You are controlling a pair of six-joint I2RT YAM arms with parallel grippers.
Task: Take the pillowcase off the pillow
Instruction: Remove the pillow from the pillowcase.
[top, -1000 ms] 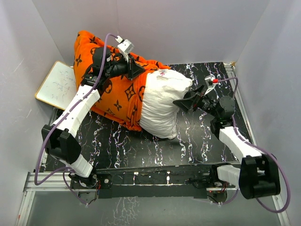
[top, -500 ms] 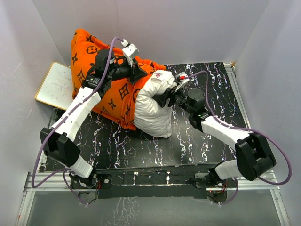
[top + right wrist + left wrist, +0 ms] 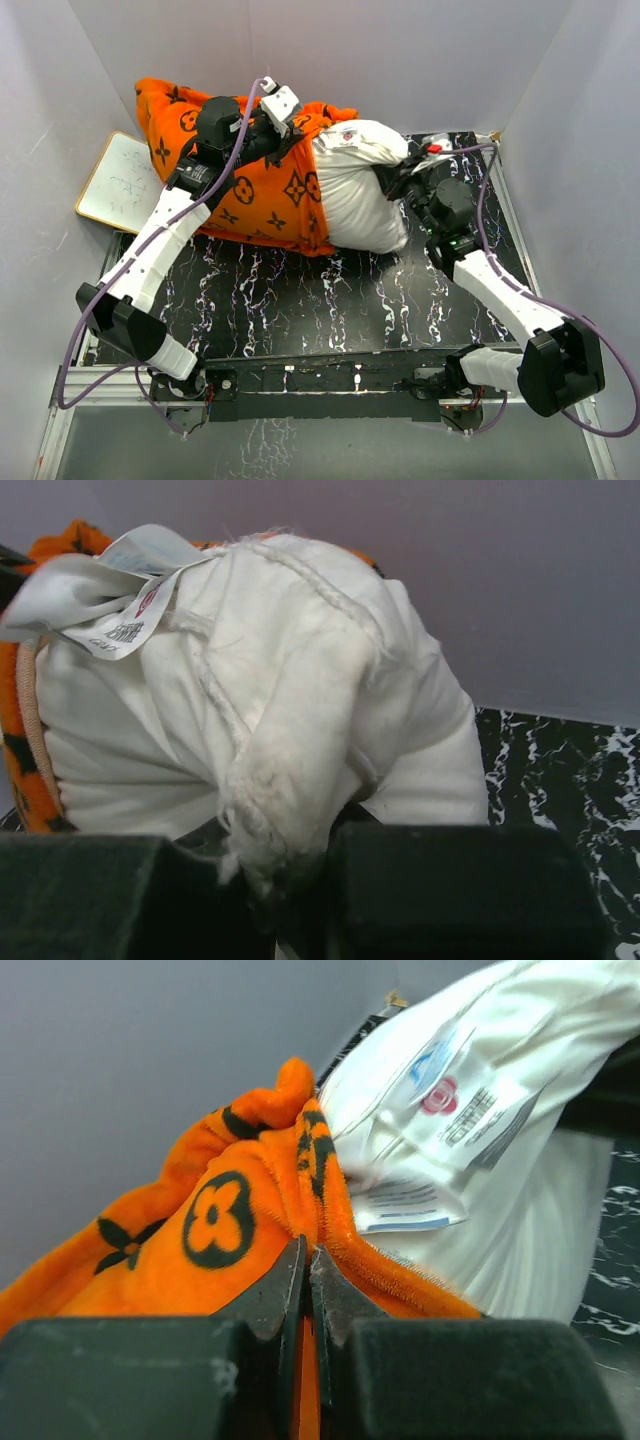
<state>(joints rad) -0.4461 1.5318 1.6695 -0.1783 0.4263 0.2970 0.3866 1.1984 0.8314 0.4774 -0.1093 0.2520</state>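
Note:
The orange pillowcase (image 3: 235, 195) with black motifs lies along the back wall and still covers the left part of the white pillow (image 3: 360, 200), whose right end sticks out bare. My left gripper (image 3: 290, 135) is shut on the pillowcase's upper hem (image 3: 325, 1225) near its opening; orange plush shows between the closed jaws (image 3: 308, 1260). My right gripper (image 3: 395, 178) is shut on a bunched corner of the pillow (image 3: 290, 770) at its right end. White labels with a red logo (image 3: 440, 1095) hang from the pillow's seam.
A flat white board (image 3: 120, 182) with a tan frame leans at the left wall beside the pillowcase. The black marbled tabletop (image 3: 300, 300) stretches in front of the pillow. Grey walls close in at the back and both sides.
My right gripper moved in from the right and closed on the pillow's corner. The left arm pulled the pillowcase up, and the whole bundle swung toward the back wall.

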